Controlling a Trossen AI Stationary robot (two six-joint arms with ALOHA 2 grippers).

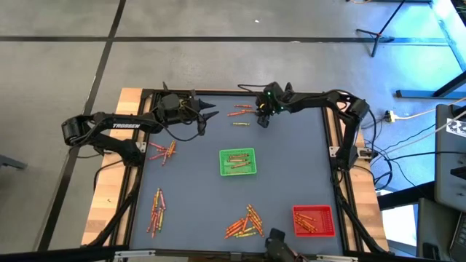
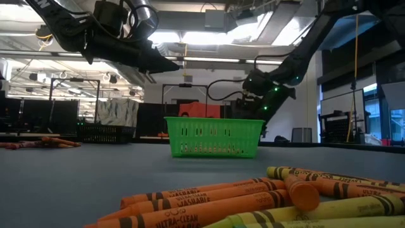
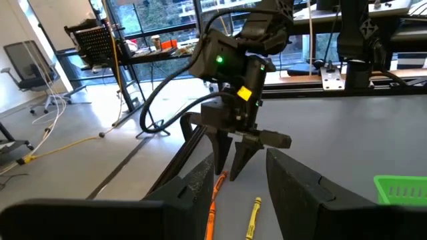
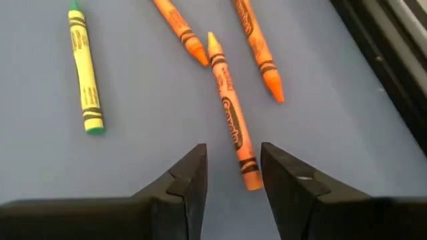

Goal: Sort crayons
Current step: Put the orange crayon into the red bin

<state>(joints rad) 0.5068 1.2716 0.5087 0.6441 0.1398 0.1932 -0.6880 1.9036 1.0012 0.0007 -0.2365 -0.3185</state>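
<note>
My right gripper (image 4: 233,170) stands open near the table's far edge, slanting down over a few loose crayons. The near end of an orange crayon (image 4: 231,117) lies on the table between its fingertips; I cannot tell whether a finger touches it. Two more orange crayons (image 4: 257,43) and a yellow one (image 4: 85,67) lie flat just beyond. In the high view this gripper (image 1: 263,121) sits right of those crayons (image 1: 240,111). My left gripper (image 1: 211,114) waits to their left, open and holding nothing, facing the right gripper (image 3: 229,160).
A green tray (image 1: 238,161) with crayons in it stands mid-table, and a red tray (image 1: 314,220) with crayons stands at the near right. Loose crayon piles lie at the left (image 1: 164,151), near left (image 1: 156,211) and near middle (image 1: 245,222). A dark frame (image 1: 336,131) rims the table.
</note>
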